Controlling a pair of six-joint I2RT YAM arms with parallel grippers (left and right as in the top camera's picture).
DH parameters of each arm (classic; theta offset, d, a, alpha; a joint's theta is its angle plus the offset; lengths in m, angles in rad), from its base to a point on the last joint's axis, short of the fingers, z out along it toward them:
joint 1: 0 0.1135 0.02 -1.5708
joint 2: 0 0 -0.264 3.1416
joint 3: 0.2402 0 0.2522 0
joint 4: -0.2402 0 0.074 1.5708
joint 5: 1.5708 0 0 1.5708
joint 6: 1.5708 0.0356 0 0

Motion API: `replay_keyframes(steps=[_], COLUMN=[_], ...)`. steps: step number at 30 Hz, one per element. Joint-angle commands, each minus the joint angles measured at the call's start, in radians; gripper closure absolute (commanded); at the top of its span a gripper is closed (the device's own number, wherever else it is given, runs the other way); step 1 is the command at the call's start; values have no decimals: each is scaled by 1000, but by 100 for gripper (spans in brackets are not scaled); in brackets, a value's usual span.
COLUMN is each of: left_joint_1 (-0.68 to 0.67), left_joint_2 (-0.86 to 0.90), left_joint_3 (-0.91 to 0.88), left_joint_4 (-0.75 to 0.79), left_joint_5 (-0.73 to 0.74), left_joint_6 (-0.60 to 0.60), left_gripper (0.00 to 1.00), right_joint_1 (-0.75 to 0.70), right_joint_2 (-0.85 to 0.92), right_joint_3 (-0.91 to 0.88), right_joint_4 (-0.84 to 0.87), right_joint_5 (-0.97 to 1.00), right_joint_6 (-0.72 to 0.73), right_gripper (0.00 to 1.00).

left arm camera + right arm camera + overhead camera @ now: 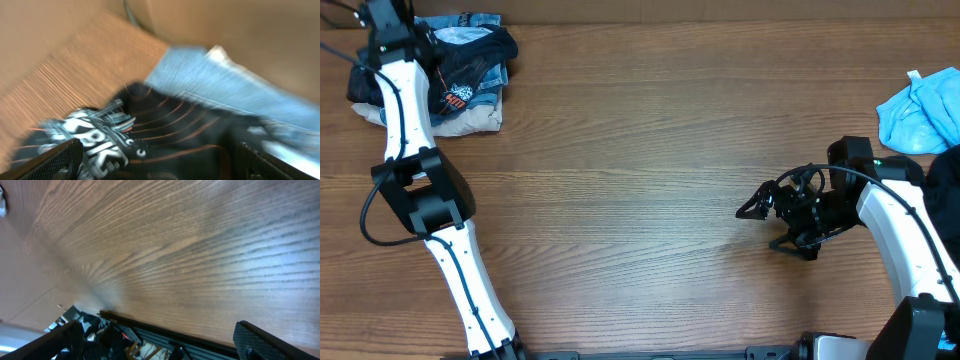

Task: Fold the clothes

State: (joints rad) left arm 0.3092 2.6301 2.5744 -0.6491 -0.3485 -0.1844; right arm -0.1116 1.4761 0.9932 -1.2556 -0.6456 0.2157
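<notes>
Black jersey with tan contour lines and white lettering, lying crumpled atop a pile of denim and a beige piece at the far left corner of the wooden table. Left gripper directly above it, fingers spread wide with nothing clamped (wrist view blurred). Right gripper likewise spread wide and empty, over the wood near a light blue garment at the right edge
</notes>
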Motion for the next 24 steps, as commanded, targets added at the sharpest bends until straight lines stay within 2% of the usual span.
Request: replay_keyframes(steps=[1,5,13,18,24], left_joint_1=[-49,-91,-188,-212,-212], left_joint_2=[-228,-375,-692,-848,-967], left_joint_3=[30,30,30,30,30], left_joint_4=[-31,-113,-347,-508,-737], left_joint_5=[-16,-13,190,406,558], left_joint_6=[-26,-26,-20,-20,35], left_gripper=[0,0,0,0,0], right_joint_1=[-4,-4,-4,-4,-4], right_joint_2=[-23,-23,-79,-197,-425], right_joint_3=[24,42,215,266,266], right_joint_4=[21,40,-61,-111,-168], right_joint_5=[9,27,79,85,195], right_joint_6=[-6,-6,-7,-7,-7], right_gripper=[0,0,0,0,0])
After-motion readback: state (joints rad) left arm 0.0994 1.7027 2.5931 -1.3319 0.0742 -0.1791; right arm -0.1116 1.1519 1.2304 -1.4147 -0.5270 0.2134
